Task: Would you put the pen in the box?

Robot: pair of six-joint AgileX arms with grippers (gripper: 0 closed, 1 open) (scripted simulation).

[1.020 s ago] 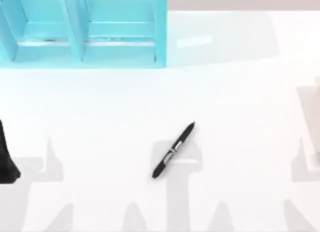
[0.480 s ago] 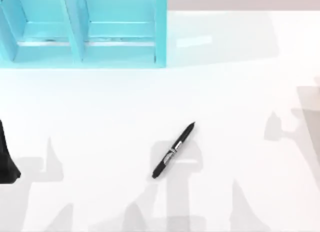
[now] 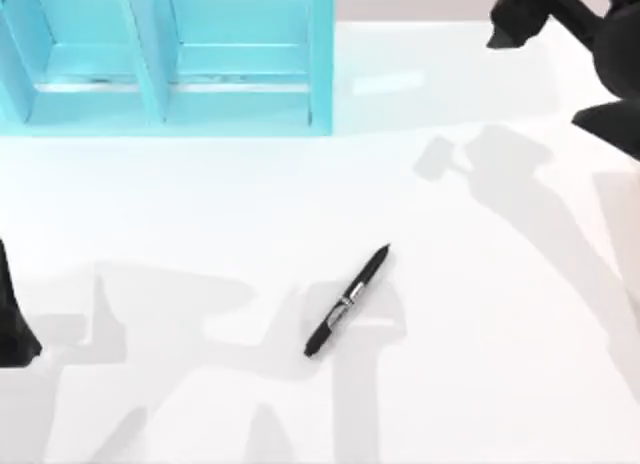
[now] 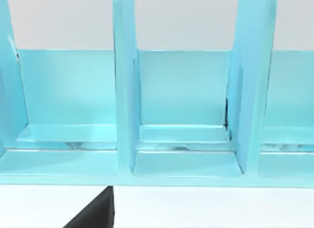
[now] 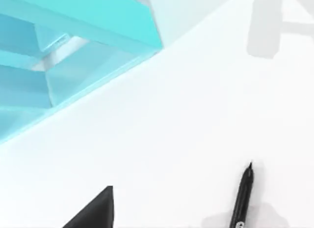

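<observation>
Pen (image 3: 347,301) lies loose on the white table (image 3: 480,384), toward its near edge, tip slanted to the far right. At the far right corner the right arm (image 3: 600,29) hangs high; whether its fingers are spread, I cannot tell. For a sound pickup, I would lower across the silver band. Left arm (image 3: 12,319) sits at the left edge. Blue box (image 3: 170,59) fills the far left corner.
</observation>
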